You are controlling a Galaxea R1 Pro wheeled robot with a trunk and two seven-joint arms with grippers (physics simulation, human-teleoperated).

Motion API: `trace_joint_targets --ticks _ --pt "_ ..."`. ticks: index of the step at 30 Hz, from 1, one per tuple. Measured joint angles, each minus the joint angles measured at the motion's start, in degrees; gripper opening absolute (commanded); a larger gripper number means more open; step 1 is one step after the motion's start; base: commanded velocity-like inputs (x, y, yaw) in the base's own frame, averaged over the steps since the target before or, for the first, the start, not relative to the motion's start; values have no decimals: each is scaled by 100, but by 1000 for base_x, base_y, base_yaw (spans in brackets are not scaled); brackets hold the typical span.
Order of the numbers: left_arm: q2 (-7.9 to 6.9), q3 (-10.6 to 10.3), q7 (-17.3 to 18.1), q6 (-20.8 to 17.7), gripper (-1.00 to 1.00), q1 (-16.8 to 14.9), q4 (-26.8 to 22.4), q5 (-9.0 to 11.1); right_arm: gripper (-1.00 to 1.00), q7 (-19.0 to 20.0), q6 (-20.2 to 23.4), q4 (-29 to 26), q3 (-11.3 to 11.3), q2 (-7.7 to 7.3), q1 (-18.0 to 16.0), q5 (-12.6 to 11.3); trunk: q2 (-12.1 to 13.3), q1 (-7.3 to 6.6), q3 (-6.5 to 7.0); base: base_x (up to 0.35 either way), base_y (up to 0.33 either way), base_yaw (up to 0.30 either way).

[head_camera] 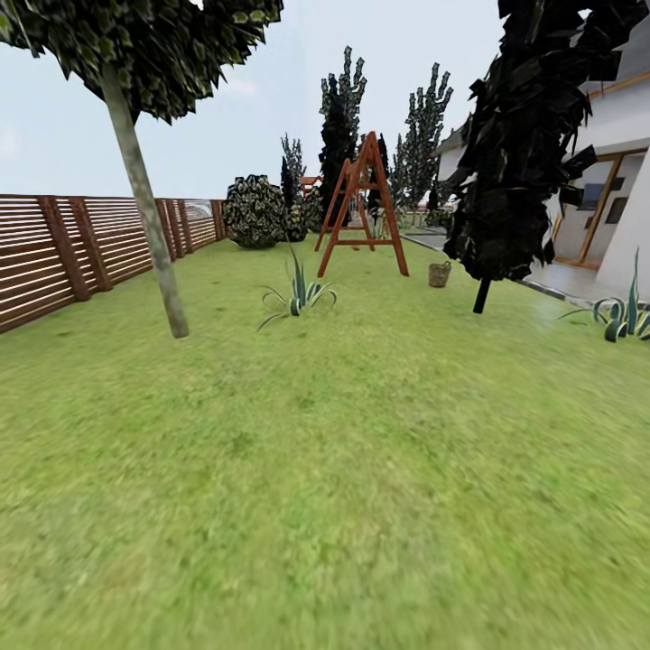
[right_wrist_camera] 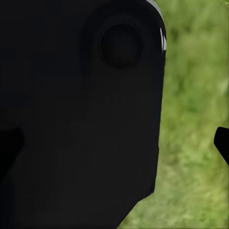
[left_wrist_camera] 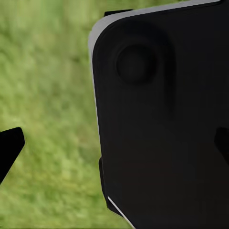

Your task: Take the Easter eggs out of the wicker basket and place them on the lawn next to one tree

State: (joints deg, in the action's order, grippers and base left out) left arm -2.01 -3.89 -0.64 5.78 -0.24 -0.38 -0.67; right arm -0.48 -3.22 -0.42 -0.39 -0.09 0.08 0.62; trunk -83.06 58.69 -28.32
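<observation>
A: Head view: robot looks to be in transit over the lawn (head_camera: pixel 343 469); a small brown thing at 1 o'clock by the swing frame (head_camera: pixel 361 203) may be the wicker basket (head_camera: pixel 440 273), too small to confirm; eggs not made out. Tree (head_camera: pixel 144 203) at 10 o'clock, fence (head_camera: pixel 81 248) beside it.
B: Wrists?
A: Left wrist: grass, dark robot body, two black fingertips (left_wrist_camera: pixel 9 148). Right wrist: same, fingertips (right_wrist_camera: pixel 222 143) at edges. Can't tell either gripper's opening.
B: Next?
A: Likely drive toward that basket
</observation>
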Motion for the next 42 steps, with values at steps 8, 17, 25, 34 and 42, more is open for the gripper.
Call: trace_joint_targets --ticks 8,17,25,34,42 --pt "8 11 -15 -4 100 0 0 -3 100 0 0 0 0 0 0 -3 0 0 0 332 22 0" --pt "9 16 -122 -41 100 0 6 -14 100 0 0 -4 0 0 0 -2 0 0 0 336 5 0" --pt "8 14 -173 -64 100 0 4 -20 100 0 0 -2 0 0 0 -1 0 0 0 338 0 0" --pt "8 15 -176 -70 100 0 5 -27 100 0 0 -2 0 0 0 -2 0 0 0 338 0 0" --pt "4 14 -176 -70 100 0 3 -27 100 0 -3 -5 9 11 0 -15 0 0 0 338 0 0"
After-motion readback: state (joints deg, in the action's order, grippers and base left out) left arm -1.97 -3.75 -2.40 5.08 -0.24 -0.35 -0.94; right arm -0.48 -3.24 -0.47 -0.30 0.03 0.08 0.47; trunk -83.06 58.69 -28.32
